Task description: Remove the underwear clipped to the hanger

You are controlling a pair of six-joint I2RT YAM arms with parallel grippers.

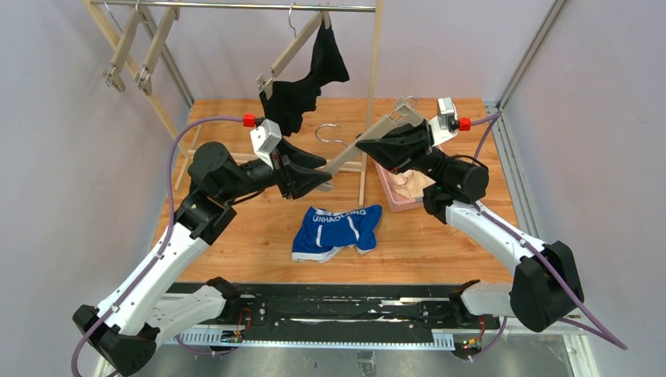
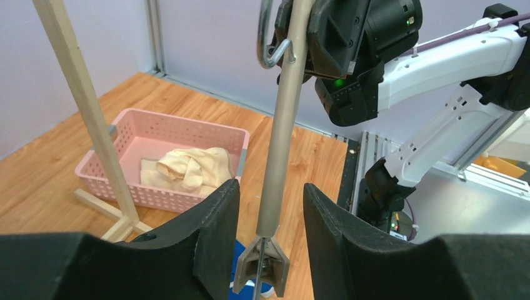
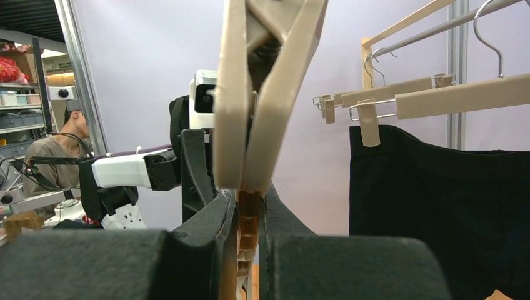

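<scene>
The black underwear [image 1: 312,78] hangs clipped to a hanger [image 1: 290,51] on the rail; it also shows in the right wrist view [image 3: 437,212]. The blue underwear [image 1: 338,229] lies on the table. The cream underwear [image 1: 410,187] lies in the pink basket [image 2: 128,122]. My right gripper [image 1: 365,146] is shut on the bar of a bare beige clip hanger [image 1: 349,155], its clip [image 3: 262,94] just above the jaws. My left gripper [image 1: 326,179] is open, its jaws on either side of that hanger's other end [image 2: 278,150] without touching it.
Two empty wooden hangers [image 1: 129,55] hang at the rail's left end. The rack's wooden post [image 2: 81,106] stands beside the basket, right of my left gripper. The right arm [image 2: 437,69] is close behind the held hanger.
</scene>
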